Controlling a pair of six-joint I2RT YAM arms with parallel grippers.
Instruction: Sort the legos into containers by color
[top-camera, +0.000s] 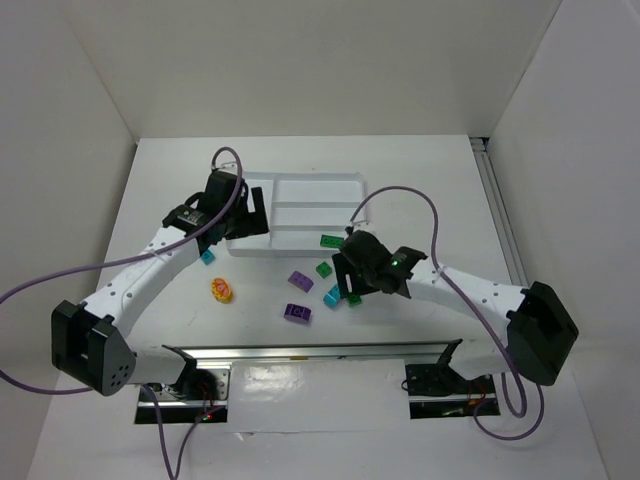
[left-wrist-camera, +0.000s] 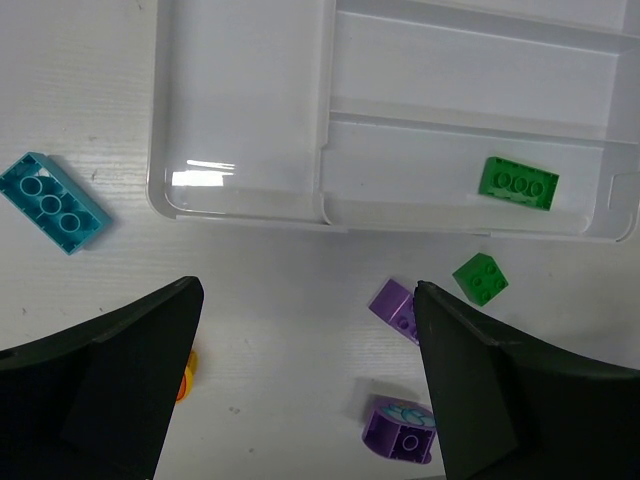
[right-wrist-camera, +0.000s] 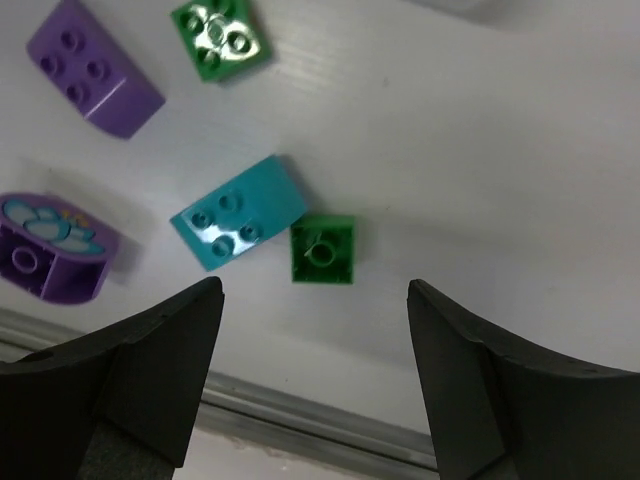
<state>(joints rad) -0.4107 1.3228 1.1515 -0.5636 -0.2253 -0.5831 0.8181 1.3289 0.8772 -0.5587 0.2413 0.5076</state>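
Left gripper (left-wrist-camera: 308, 290) and right gripper (right-wrist-camera: 315, 288) are held spread, empty; a small green plastic brick (right-wrist-camera: 322, 250) is seen at a cyan plastic brick's (right-wrist-camera: 238, 215) four o'clock.

A green brick (left-wrist-camera: 517, 184) was found flat in the nearest long section of the white tray (left-wrist-camera: 240, 120). A purple brick (right-wrist-camera: 95, 68), a cyan brick (right-wrist-camera: 238, 212) and a small green brick (right-wrist-camera: 322, 249) were scattered outside.
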